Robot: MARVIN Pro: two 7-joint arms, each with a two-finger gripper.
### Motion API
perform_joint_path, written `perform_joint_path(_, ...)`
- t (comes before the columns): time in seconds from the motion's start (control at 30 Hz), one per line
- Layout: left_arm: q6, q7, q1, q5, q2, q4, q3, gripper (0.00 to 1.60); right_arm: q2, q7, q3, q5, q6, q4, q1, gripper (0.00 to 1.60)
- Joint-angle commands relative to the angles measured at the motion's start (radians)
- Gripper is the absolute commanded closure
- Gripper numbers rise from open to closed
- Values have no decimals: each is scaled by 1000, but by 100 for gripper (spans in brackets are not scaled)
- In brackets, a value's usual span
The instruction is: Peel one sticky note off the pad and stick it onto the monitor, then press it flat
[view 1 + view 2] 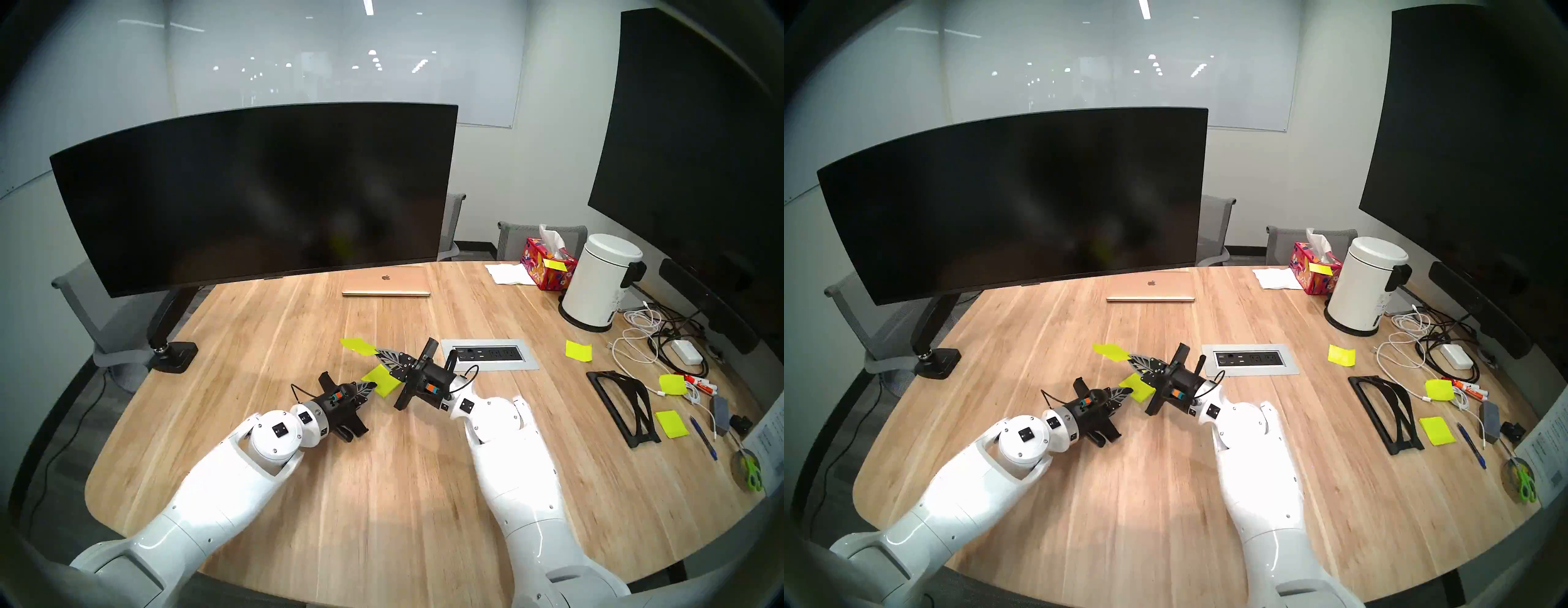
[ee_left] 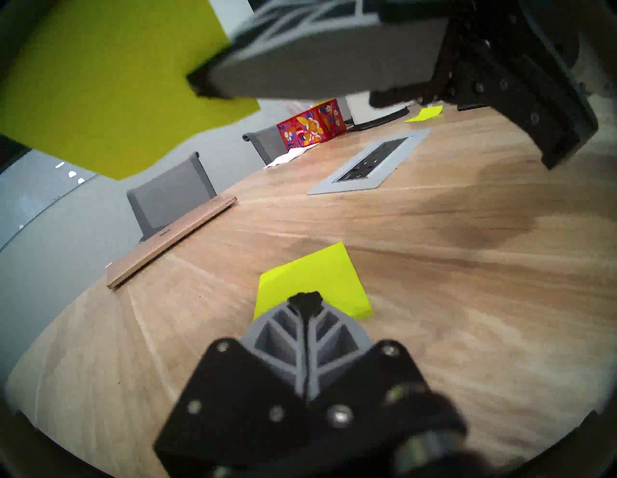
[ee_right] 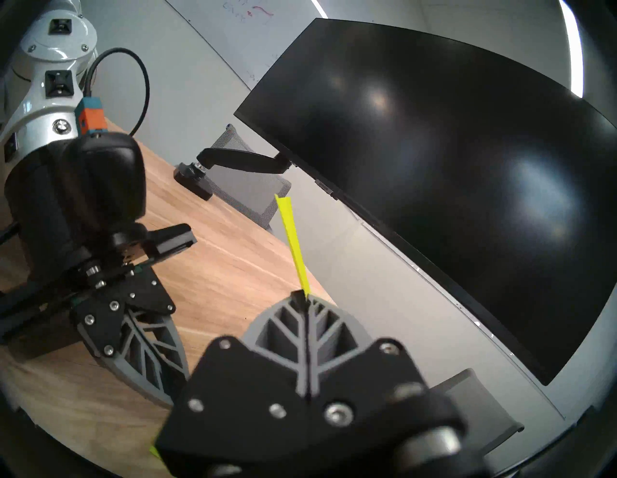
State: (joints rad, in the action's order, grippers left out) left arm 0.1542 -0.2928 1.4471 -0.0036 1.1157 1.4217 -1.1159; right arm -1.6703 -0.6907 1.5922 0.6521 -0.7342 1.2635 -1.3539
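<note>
The pad (image 1: pixel 385 377) (image 1: pixel 1142 391) lies on the wooden table (image 1: pixel 297 339) at mid-table. My left gripper (image 1: pixel 375 385) (image 2: pixel 305 297) is shut, its tip resting on the pad's near edge (image 2: pixel 317 277). My right gripper (image 1: pixel 376 351) (image 3: pixel 305 295) is shut on one sticky note (image 1: pixel 355 344) (image 1: pixel 1110 351) and holds it in the air just beyond the pad. The note looms at upper left in the left wrist view (image 2: pixel 100 83) and shows edge-on in the right wrist view (image 3: pixel 290 240). The wide curved black monitor (image 1: pixel 254 195) (image 3: pixel 450 167) stands behind, on its arm mount.
A closed gold laptop (image 1: pixel 386 282) lies under the monitor's right end. A power outlet panel (image 1: pixel 488 354) is set in the table right of my right gripper. At far right are a tissue box (image 1: pixel 547 263), a white bin (image 1: pixel 598 282), loose yellow sheets (image 1: pixel 578 350), a black stand (image 1: pixel 623 403), cables and a wall screen (image 1: pixel 700 148).
</note>
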Motion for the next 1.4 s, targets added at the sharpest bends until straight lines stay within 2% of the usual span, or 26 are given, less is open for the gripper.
perform_joint_path(0.0, 105, 36, 55, -64, -14, 117, -65, 160, -6, 10, -1, -10, -3, 9, 15, 160)
perform_joint_path(0.03, 118, 43, 60, -67, -15, 126, -72, 154, -6, 10, -2, -9, -3, 8, 16, 160)
perform_joint_path(0.07, 126, 46, 73, -76, -20, 144, -80, 92, -6, 10, -3, -9, -2, 7, 16, 160)
perform_joint_path(0.1, 126, 46, 73, -76, -20, 144, -80, 92, -6, 10, -3, -9, -2, 7, 16, 160)
perform_joint_path(0.13, 120, 52, 88, -87, -21, 162, -88, 69, -6, 11, -4, -9, -1, 5, 18, 160)
perform_joint_path(0.17, 124, 60, 100, -90, -24, 172, -94, 27, -7, 13, -5, -8, -1, 2, 19, 160)
perform_joint_path(0.2, 113, 80, 117, -94, -21, 185, -104, 20, -7, 15, -6, -8, -1, 0, 20, 160)
perform_joint_path(0.23, 93, 94, 136, -97, -24, 209, -111, 0, -8, 17, -7, -7, -1, -4, 21, 160)
perform_joint_path(0.27, 86, 114, 141, -94, -15, 203, -116, 0, -8, 19, -8, -6, -2, -7, 22, 160)
perform_joint_path(0.3, 42, 157, 168, -87, -7, 235, -127, 0, -9, 22, -9, -5, -3, -12, 24, 160)
perform_joint_path(0.53, -22, 247, 184, -81, 32, 265, -131, 0, -10, 31, -5, -2, -5, -19, 26, 160)
perform_joint_path(0.73, -26, 363, 180, -66, 84, 264, -149, 0, -7, 35, 4, -11, -6, -19, 26, 160)
perform_joint_path(0.83, -4, 407, 167, -59, 103, 260, -162, 0, -5, 33, 7, -11, -6, -17, 22, 160)
perform_joint_path(1.0, 11, 410, 154, -42, 86, 262, -154, 0, -4, 29, 6, -12, -9, -13, 14, 160)
perform_joint_path(1.37, 23, 419, 182, -36, 84, 278, -150, 0, 11, 40, -19, -42, 8, 39, -21, 160)
